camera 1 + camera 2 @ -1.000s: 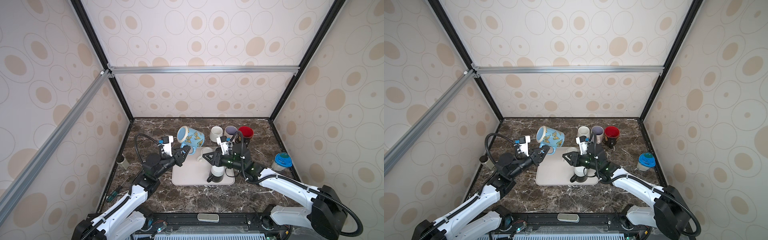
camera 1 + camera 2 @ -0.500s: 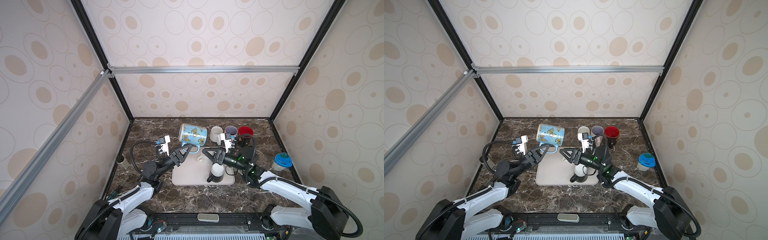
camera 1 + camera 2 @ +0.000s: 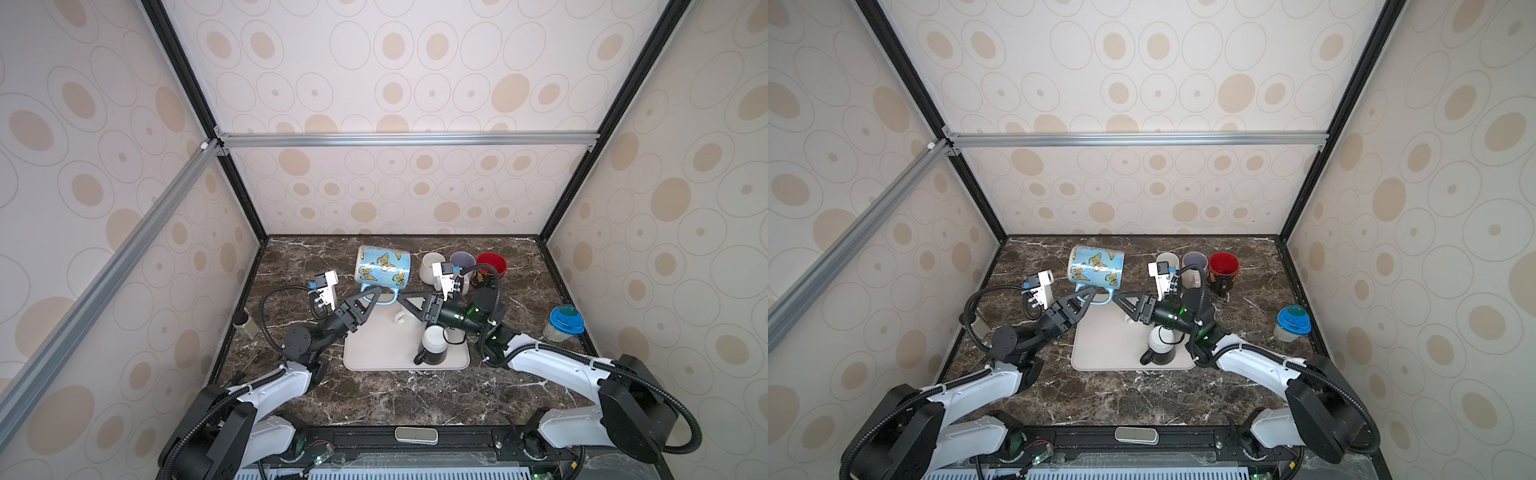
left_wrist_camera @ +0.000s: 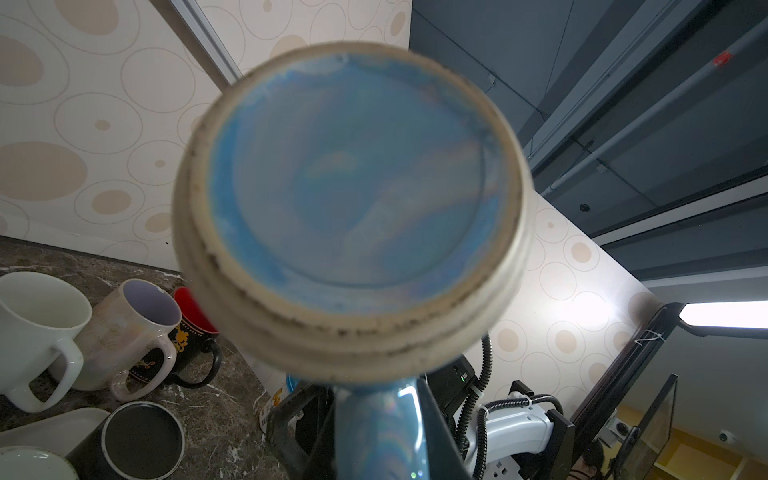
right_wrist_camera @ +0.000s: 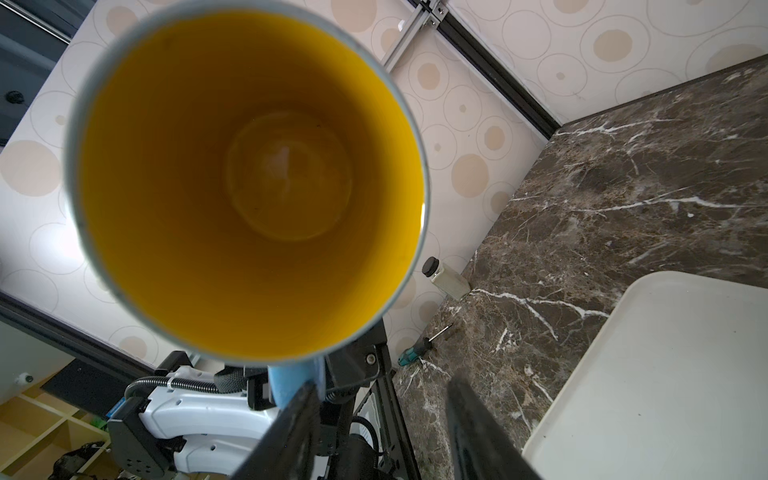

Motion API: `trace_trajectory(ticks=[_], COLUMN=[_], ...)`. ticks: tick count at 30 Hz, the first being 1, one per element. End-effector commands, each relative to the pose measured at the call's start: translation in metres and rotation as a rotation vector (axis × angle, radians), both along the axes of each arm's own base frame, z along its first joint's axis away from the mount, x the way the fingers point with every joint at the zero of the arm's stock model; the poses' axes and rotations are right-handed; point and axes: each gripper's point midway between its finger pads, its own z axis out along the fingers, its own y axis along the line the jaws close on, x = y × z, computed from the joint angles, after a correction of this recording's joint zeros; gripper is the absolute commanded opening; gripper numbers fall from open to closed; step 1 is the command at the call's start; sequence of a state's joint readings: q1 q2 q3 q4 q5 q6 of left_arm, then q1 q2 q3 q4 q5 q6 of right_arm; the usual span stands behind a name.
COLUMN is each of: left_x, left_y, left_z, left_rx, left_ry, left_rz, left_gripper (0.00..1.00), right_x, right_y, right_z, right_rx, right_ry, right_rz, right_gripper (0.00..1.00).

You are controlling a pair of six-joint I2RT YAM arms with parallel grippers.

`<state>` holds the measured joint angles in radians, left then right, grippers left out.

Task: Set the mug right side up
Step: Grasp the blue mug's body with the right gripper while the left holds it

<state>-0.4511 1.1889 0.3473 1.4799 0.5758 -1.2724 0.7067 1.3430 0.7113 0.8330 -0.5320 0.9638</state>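
Spreading across the enclosure floor, the dark marble table (image 3: pixel 415 399) carries a pale tray (image 3: pixel 374 349) near its middle. Above the tray's far edge hangs the butterfly mug (image 3: pixel 382 266), clear of every surface and lying on its side (handle down, base toward the left arm, yellow-lined mouth toward the right arm).

The left gripper (image 3: pixel 374 294) is clamped on the mug's blue handle. In the left wrist view the handle runs down between its jaws, below the mug's round base. The right gripper (image 3: pixel 405 300) has its jaws parted with nothing between them. Its tips are just beside the handle's other end, and I cannot tell whether a finger touches the handle.

A black mug (image 3: pixel 432 351) stands on the tray's near right part, and a small white mug (image 3: pixel 405 318) sits on the tray partly hidden under the right gripper. Along the back of the table three mugs stand close together in a row: a white mug (image 3: pixel 430 266), a lavender mug (image 3: pixel 463 262) and a red-lined mug (image 3: pixel 490 264). A blue-lidded cup (image 3: pixel 563 322) stands near the right edge, well apart from them. A little jar (image 3: pixel 247 326) sits at the left edge, with a screwdriver (image 5: pixel 419 345) lying near it.
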Motion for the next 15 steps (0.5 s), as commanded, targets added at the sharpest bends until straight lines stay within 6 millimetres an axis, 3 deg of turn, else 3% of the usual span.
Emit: trace_trajectory(ticks=[1,15], left_x=[-0.024,-0.017], left_y=[0.011,0.007], left_z=[0.046,0.037], left_rx=[-0.097,-0.058], left_ry=[-0.184,-0.162], left_rz=[-0.01,0.001], left_gripper=[0.0,0.0], right_x=[-0.002,0.004], right_y=[0.004,0.01], right_z=[0.029,0.039], right_rx=[0.06,0.068], right_ry=[-0.061,-0.091], right_rz=[0.024,0.02], right_gripper=[0.51,0.48])
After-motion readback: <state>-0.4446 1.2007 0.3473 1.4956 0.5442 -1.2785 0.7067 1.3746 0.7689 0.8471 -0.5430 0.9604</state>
